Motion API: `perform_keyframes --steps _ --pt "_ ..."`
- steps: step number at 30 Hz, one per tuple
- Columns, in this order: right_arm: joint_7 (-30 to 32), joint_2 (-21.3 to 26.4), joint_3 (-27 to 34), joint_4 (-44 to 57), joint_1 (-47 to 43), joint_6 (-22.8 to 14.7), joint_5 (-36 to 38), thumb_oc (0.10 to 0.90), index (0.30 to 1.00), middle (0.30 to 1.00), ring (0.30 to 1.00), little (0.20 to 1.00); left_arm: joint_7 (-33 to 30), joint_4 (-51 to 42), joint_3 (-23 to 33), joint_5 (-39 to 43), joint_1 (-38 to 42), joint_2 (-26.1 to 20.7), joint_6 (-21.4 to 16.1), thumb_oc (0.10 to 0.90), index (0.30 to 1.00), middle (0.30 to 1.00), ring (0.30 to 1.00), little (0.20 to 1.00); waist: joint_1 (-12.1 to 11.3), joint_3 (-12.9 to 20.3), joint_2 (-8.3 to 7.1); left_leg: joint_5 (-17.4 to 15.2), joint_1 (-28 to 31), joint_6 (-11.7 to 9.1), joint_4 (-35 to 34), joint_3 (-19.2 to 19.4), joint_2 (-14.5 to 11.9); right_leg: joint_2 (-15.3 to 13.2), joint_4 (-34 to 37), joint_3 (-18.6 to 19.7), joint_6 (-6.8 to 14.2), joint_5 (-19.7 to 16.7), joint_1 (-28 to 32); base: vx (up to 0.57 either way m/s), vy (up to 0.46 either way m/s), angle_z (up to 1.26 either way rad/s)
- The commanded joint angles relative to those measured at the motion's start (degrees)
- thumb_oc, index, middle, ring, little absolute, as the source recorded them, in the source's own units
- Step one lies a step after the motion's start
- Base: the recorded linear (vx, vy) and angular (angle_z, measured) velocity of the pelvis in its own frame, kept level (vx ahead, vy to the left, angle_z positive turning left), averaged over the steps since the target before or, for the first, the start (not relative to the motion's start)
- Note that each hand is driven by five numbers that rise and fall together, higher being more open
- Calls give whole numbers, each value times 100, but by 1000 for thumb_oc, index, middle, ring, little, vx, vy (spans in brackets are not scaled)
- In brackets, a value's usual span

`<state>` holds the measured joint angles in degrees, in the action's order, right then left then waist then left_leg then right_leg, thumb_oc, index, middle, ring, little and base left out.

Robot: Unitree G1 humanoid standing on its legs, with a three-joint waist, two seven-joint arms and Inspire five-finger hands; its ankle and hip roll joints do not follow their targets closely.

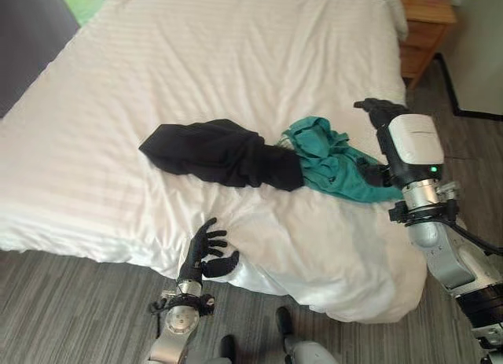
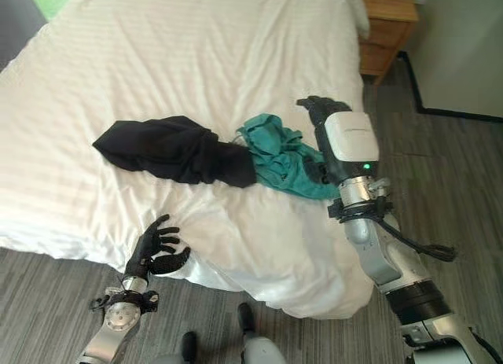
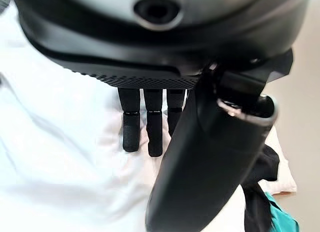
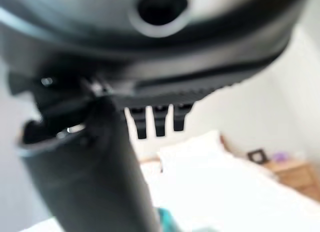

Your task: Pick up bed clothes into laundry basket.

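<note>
While the right hand (image 2: 321,107) is hovering with relaxed fingers just right of the teal garment (image 2: 279,164), the left hand (image 1: 206,250) is moving open above the bed's (image 1: 196,73) near edge. Both it and the black garment (image 1: 216,152), crumpled mid-bed, are looking soft, light, easily bunched at a fold.

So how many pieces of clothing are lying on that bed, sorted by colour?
Black garment: 1
Teal garment: 1
Total: 2, lying end to end on the white bed and touching where they meet.
</note>
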<state>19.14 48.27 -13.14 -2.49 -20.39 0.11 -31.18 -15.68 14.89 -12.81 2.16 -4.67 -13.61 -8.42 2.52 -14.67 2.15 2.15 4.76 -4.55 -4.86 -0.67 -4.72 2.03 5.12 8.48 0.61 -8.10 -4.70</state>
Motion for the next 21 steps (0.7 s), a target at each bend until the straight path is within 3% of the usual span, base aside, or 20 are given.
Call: perform_keyframes --steps 1,2,8,9,14,17,18,19,20,21 --pt "203 11 62 -83 -647 -44 47 800 900 900 900 900 -223 -84 358 53 -414 -727 -56 800 900 900 900 900 -186 617 -533 -207 -381 -121 -14 -217 204 -898 -26 462 867 734 402 134 -237 -13" --pt "-111 -447 -713 -1709 -907 153 375 800 900 900 900 900 -182 235 414 103 -449 -772 -41 800 900 900 900 900 -344 604 -389 -76 -444 -186 -14 -370 214 -912 -17 312 773 827 524 138 -239 -7" --pt "-110 -903 -1376 -3777 -1484 261 534 800 900 900 900 900 -179 1197 290 246 -67 -800 -32 800 900 900 900 900 -296 525 -243 38 -668 -246 -14 -497 263 -925 -12 131 752 856 408 25 -70 33" --pt "-144 -1164 -1398 -4668 -1681 333 812 800 900 900 900 900 -193 1777 198 235 164 -805 6 800 900 900 900 900 -306 496 -173 73 -781 -266 -14 -508 293 -932 -12 103 755 838 324 -26 -15 11" --pt "-209 -1385 -1547 -6106 -2313 346 1141 800 900 900 900 900 -220 3119 129 243 570 -802 24 800 900 900 900 900 -311 429 7 181 -1078 -320 -14 -464 347 -921 -12 47 773 800 46 -56 9 1" --pt "-241 -1255 -1697 -6348 -2694 284 1189 800 900 900 900 900 -268 3857 178 140 634 -844 59 800 900 900 900 900 -272 471 68 205 -1173 -337 -14 -390 347 -890 -12 48 780 800 -74 4 7 1" --pt "-227 -1199 -1725 -6359 -2790 264 1211 772 858 858 858 858 -293 4053 207 105 620 -852 70 800 900 900 900 900 -251 474 77 209 -1165 -340 -14 -360 334 -879 -12 62 784 798 -75 0 0 0" --pt "-226 -1148 -1780 -6322 -2904 238 1219 772 858 858 858 858 -329 4243 231 41 604 -872 94 800 900 900 900 900 -234 473 81 203 -1147 -342 -14 -334 330 -869 -12 78 782 802 -70 0 0 0" --pt "-221 -1081 -1831 -6252 -3019 208 1243 400 300 300 300 300 -346 4431 258 -6 590 -903 120 800 900 900 900 900 -214 472 80 198 -1121 -347 -14 -302 318 -868 -12 84 786 804 -58 0 0 0" --pt "-220 -1011 -1896 -6150 -3107 178 1251 400 300 300 300 300 -355 4595 294 -52 565 -925 151 800 900 900 900 900 -195 471 72 188 -1095 -348 -14 -283 312 -870 -12 93 786 810 -39 0 0 0"
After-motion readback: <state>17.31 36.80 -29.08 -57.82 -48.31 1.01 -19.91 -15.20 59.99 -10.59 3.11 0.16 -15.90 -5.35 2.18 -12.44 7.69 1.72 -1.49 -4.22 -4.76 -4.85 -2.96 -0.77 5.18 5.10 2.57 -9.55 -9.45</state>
